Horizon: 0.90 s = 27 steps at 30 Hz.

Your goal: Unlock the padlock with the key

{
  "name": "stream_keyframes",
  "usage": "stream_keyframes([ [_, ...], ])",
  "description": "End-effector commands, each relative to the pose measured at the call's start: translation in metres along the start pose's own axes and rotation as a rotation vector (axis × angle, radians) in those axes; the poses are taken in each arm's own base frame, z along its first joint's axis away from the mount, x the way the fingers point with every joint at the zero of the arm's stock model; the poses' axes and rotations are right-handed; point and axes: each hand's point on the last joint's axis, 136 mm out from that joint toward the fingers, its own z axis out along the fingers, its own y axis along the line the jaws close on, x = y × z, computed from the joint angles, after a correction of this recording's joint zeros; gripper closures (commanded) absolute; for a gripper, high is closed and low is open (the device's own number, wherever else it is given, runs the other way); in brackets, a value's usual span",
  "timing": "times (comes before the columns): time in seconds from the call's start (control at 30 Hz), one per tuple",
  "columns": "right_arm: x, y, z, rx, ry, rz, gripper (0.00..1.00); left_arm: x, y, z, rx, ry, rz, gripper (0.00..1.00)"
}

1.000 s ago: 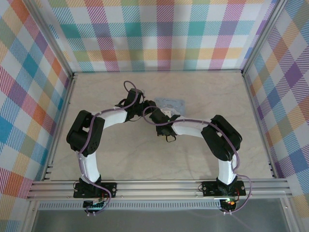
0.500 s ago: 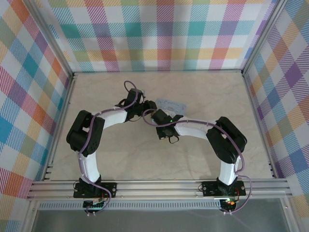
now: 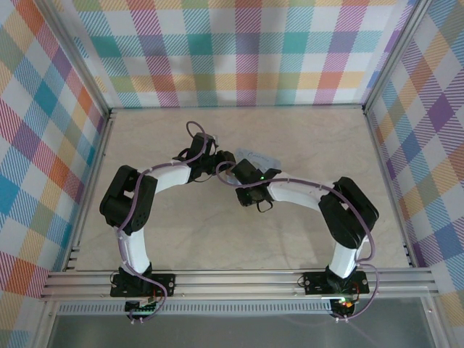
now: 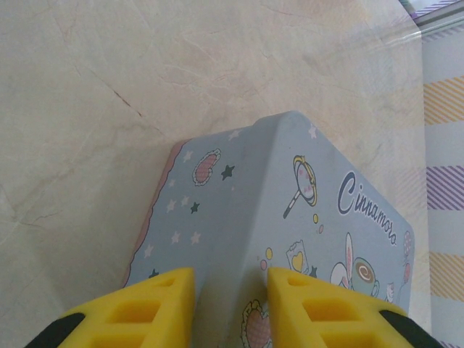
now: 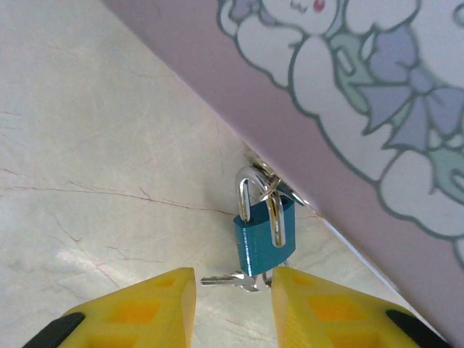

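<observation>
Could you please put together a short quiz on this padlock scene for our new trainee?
1. True or false: the padlock has a red body.
2. The left gripper has its fingers on either side of: A the tin; B a cup; C a cloth.
3. Fill in: the key lies by the padlock, just ahead of the ___ gripper.
Answers: 1 false, it is blue; 2 A; 3 right gripper.

Top cam overhead; wrist cams close on tin [image 4: 290, 203]
</observation>
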Motion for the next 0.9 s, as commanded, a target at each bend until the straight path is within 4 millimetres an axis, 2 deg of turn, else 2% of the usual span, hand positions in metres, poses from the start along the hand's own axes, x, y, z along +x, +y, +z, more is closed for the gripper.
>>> stream_keyframes([
  [0.0, -0.009, 0.0, -0.01, -0.01, -0.034, 0.036, 0.65, 0.006, 0.011, -0.004, -0.035, 0.034, -0.007, 0.68],
  [0.33, 0.006, -0.012, 0.004, 0.086, -0.022, 0.07, 0.63, 0.005, 0.01, -0.005, -0.034, 0.031, -0.008, 0.68],
  [0.6, 0.005, -0.005, 0.017, 0.099, -0.022, 0.04, 0.63, 0.004, 0.008, -0.005, -0.028, 0.029, -0.011, 0.68],
  [0.87, 0.01, -0.009, 0.028, 0.142, -0.004, 0.027, 0.67, 0.004, 0.007, -0.006, -0.028, 0.029, -0.01, 0.68],
])
